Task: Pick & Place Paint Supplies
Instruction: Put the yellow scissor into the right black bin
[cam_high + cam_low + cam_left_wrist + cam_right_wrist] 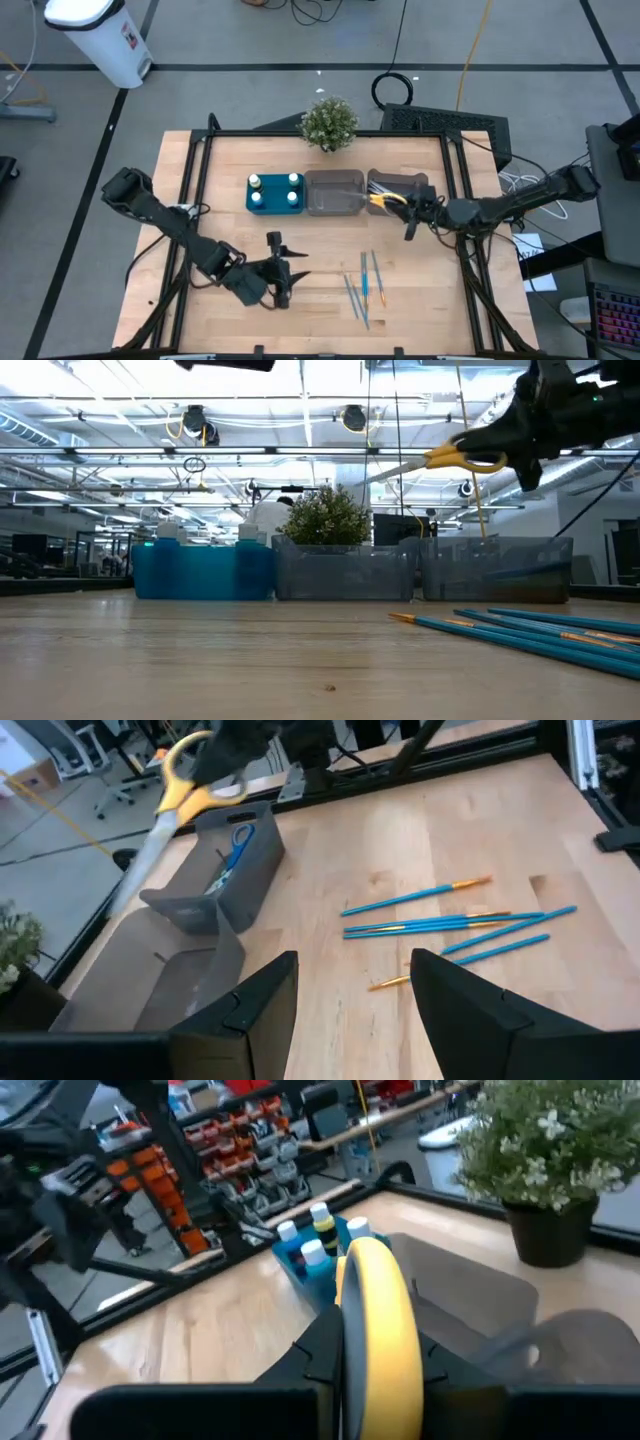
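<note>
Yellow-handled scissors (385,200) hang above the right grey bin (400,186), with my right gripper (412,212) shut on them. Their blades (400,468) point toward the table's left. Blue-handled scissors (238,842) lie inside that bin. Several thin blue brushes (365,285) lie flat on the wood near the front. White-capped bottles (275,192) stand in the teal tray (250,205). My left gripper (280,275) hovers open to the left of the brushes (450,925), nothing between its fingers (270,1010). My right gripper pinches the scissors by their yellow handle loops (378,1315) between its two fingers. The fingers come about level from the table's right and lie along the scissors. The scissors are lifted clear over the bin, blades (140,870) sticking out ahead of the gripper.
A second grey bin (335,193) stands between the teal tray and the right bin. A small potted plant (328,122) sits at the far edge behind them. A black frame (320,132) rails the table. Bare wood lies at the front left.
</note>
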